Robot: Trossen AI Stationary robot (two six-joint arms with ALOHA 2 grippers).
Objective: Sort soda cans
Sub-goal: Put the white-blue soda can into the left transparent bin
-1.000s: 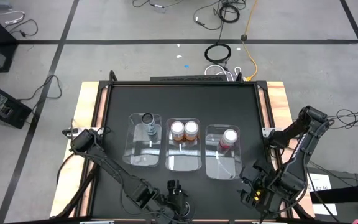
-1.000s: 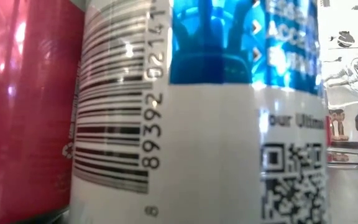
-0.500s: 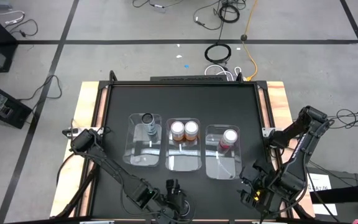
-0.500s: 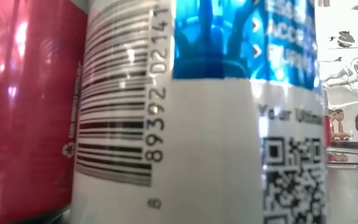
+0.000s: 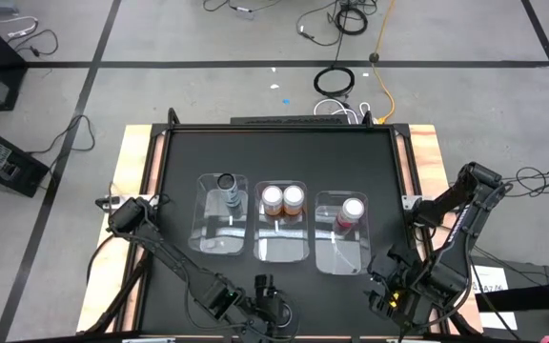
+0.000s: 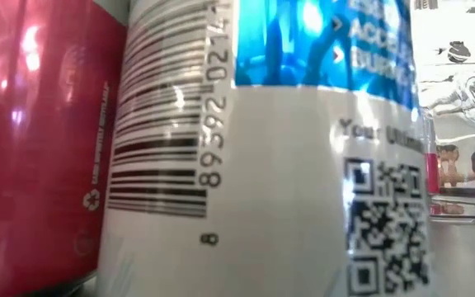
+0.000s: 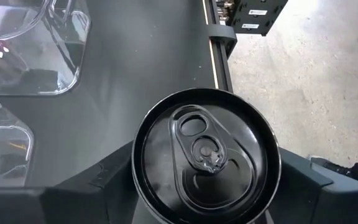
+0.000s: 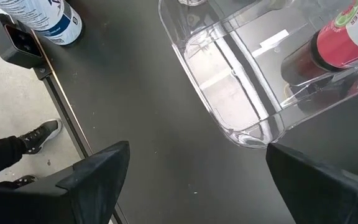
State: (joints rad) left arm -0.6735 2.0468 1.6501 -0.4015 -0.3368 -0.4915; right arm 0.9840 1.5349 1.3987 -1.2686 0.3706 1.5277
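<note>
One dark-topped can (image 7: pixel 205 154) sits clamped in the left gripper (image 5: pixel 267 303), so carry it upright into the leftmost bin (image 5: pixel 223 216); the right gripper (image 8: pixel 197 180) waits apart.

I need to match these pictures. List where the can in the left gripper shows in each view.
High: table's near edge, hidden under the left gripper.
Low: the can fills the middle, barcode showing.
Left wrist: centre, dark top, between the fingers.
Right wrist: likely the white-blue one beside the camera.
Landmark: the red can, in high and both wrist views.
</note>
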